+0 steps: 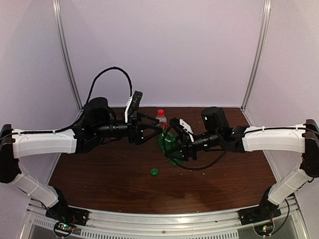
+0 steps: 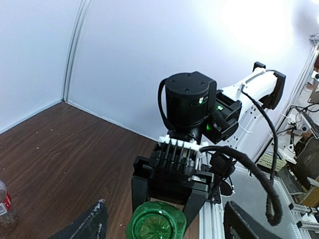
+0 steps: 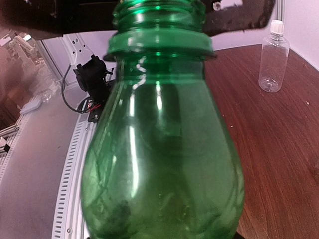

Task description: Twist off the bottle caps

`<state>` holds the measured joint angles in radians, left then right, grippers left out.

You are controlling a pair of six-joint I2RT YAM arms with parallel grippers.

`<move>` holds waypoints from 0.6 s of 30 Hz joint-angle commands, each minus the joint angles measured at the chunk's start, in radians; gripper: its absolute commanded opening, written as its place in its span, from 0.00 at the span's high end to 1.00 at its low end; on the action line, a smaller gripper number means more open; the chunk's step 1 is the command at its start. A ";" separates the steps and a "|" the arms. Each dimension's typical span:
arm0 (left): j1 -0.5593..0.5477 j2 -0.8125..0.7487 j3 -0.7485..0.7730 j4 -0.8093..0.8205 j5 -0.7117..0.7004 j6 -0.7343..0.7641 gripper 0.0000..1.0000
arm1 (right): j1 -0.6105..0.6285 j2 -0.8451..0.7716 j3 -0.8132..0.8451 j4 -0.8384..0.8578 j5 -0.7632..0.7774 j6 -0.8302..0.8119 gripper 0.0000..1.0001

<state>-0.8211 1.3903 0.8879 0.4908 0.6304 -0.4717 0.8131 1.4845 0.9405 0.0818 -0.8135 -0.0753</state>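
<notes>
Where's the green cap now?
Top view: the green cap lies loose on the table near centre, just on the near side of the green bottle.

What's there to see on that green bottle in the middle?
The green bottle is see-through glossy plastic, bulb-shaped, narrowing to a collar ring and a threaded neck. Its cap is off: the mouth is open, and a green cap lies on the table nearby. The right gripper clamps its body, holding it tilted.
</notes>
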 commanded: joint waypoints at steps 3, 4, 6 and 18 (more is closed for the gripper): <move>-0.023 0.052 0.060 -0.055 0.043 0.043 0.23 | 0.009 0.010 0.042 0.002 -0.041 -0.014 0.54; -0.025 0.053 0.060 -0.055 0.038 0.044 0.24 | 0.009 0.009 0.041 0.003 -0.042 -0.013 0.54; -0.026 0.053 0.057 -0.055 0.040 0.049 0.28 | 0.009 0.007 0.040 0.004 -0.041 -0.013 0.54; -0.029 0.058 0.057 -0.048 0.072 0.059 0.62 | 0.009 0.020 0.045 0.006 -0.040 -0.010 0.54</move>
<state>-0.8440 1.4422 0.9165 0.4152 0.6678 -0.4278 0.8177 1.4933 0.9588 0.0772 -0.8455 -0.0830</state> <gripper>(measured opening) 0.408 0.464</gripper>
